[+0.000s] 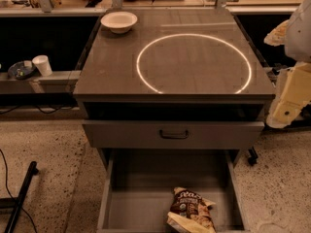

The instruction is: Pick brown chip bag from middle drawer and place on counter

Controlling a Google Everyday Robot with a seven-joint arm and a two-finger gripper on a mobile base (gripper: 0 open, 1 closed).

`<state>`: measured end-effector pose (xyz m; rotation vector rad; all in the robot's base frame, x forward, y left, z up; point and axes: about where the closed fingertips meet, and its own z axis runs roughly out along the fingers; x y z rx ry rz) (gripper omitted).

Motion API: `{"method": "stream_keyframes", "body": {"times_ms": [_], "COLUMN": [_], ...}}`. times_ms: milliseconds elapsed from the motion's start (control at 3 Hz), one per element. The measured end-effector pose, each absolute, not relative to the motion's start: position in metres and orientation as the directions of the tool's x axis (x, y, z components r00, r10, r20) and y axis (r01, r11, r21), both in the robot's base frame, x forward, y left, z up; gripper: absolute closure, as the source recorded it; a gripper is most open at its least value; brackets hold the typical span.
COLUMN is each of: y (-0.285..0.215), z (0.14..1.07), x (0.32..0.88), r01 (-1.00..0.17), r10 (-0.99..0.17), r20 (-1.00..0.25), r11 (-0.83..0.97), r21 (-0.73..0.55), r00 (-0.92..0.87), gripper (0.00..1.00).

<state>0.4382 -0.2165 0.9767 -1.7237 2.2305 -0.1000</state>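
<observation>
Bag (191, 210) lies in open drawer (141, 203), 5 o'clock on its floor, near the front edge. Gripper (290, 98) off table's (116, 76) 3 o'clock edge; open or closed: can't tell. Bowl (119, 21) at table's 11 o'clock.

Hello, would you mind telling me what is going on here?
The job is to move the chip bag from the open drawer up to the counter. The bag lies near the drawer's front, untouched. The gripper hangs off the counter's right side, far from the bag. A white bowl sits at the counter's back-left corner.
</observation>
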Motion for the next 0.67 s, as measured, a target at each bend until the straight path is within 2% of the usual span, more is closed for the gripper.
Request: {"method": "stream_keyframes", "body": {"times_ms": [333, 667], "y": [-0.217, -0.214], "z": [0.977, 0.957], "x": [0.438, 0.442], "r01": [-0.931, -0.932], "r10": [-0.953, -0.971], "r20": [-0.207, -0.152], "r11": [0.27, 0.224], "r21": [-0.247, -0.284], "r00": [-0.221, -0.187], "gripper": [0.0, 0.0]}}
